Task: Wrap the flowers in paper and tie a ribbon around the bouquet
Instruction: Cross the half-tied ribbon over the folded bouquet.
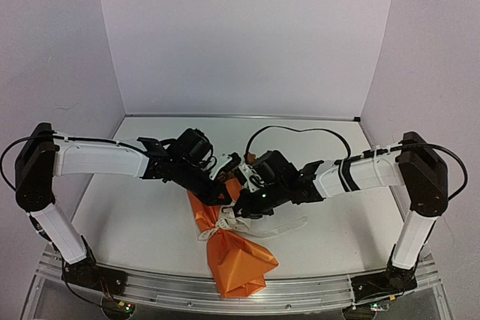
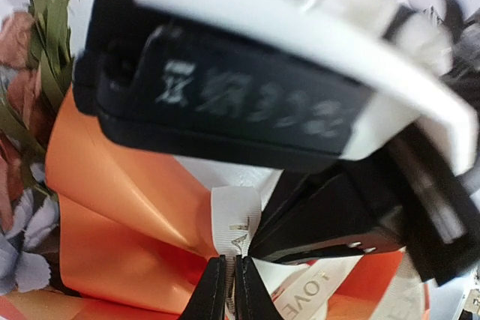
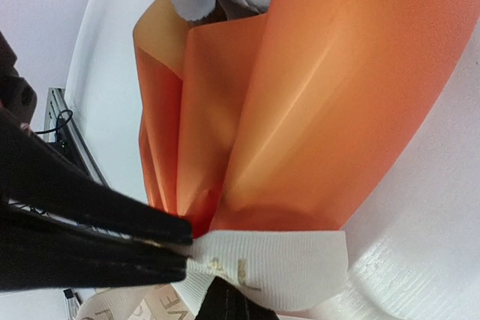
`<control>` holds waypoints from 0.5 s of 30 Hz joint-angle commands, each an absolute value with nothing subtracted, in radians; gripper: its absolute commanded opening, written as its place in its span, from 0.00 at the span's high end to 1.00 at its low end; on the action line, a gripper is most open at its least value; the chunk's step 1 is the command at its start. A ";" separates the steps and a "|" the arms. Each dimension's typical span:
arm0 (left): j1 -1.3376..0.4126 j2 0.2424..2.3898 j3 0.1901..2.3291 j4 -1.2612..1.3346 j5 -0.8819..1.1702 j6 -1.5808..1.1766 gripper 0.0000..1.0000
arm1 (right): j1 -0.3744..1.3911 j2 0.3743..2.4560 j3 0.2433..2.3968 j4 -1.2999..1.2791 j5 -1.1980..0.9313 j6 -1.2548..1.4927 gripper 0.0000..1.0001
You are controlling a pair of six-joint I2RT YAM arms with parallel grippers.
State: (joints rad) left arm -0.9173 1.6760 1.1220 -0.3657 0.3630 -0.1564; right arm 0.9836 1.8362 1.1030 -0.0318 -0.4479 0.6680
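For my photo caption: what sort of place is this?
Probably a robotics lab: a white table enclosed by plain white wall panels, with two white robot arms bolted to a silver metal rail.

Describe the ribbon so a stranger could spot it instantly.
On the white table, find the orange paper bouquet lying near the front edge. Around its pinched waist runs the ribbon, a cream fabric strip with printed lettering. It is the only pale, floppy band against the orange.
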 commanded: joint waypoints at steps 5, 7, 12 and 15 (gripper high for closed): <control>-0.922 1.562 1.074 -0.247 0.390 -0.187 0.93 | 0.990 1.823 1.090 0.106 -0.426 0.717 1.00; -0.925 1.563 1.068 -0.242 0.399 -0.193 0.94 | 0.989 1.824 1.087 0.126 -0.424 0.727 1.00; -0.930 1.561 1.044 -0.208 0.420 -0.221 0.94 | 0.989 1.841 1.073 0.195 -0.414 0.760 1.00; -0.930 1.569 1.037 -0.203 0.425 -0.240 0.93 | 0.987 1.854 1.053 0.266 -0.410 0.788 1.00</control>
State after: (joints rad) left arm -0.9241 1.5955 1.0479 -0.2533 0.3975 -0.2070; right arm 0.9833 1.8371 1.0760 0.1229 -0.4335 0.7425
